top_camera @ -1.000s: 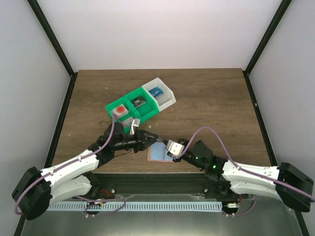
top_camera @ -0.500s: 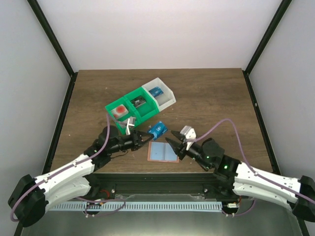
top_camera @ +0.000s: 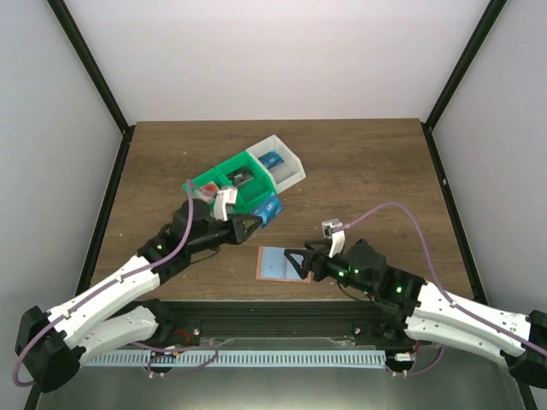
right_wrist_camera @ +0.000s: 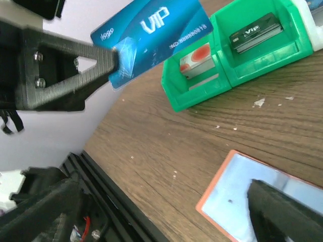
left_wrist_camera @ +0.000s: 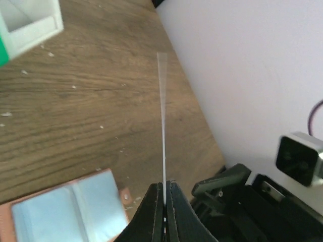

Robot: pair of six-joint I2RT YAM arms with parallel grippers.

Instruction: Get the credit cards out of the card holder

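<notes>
Top external view, from the left: the left gripper reaches toward the green-and-white bin with its jaws pinched tight on a blue credit card. The card is held up off the wooden table, close by the bin's near corner. The left wrist view shows this card edge-on, as a thin line rising from between the closed fingers. The right wrist view shows its face, blue with "VIP" printed on it. Further right, the card holder lies open and flat on the table near the front edge, with pale blue showing inside its salmon-brown rim. At its right edge the right gripper has its jaws spread wide and grips nothing; whether a fingertip touches the holder I cannot tell.
</notes>
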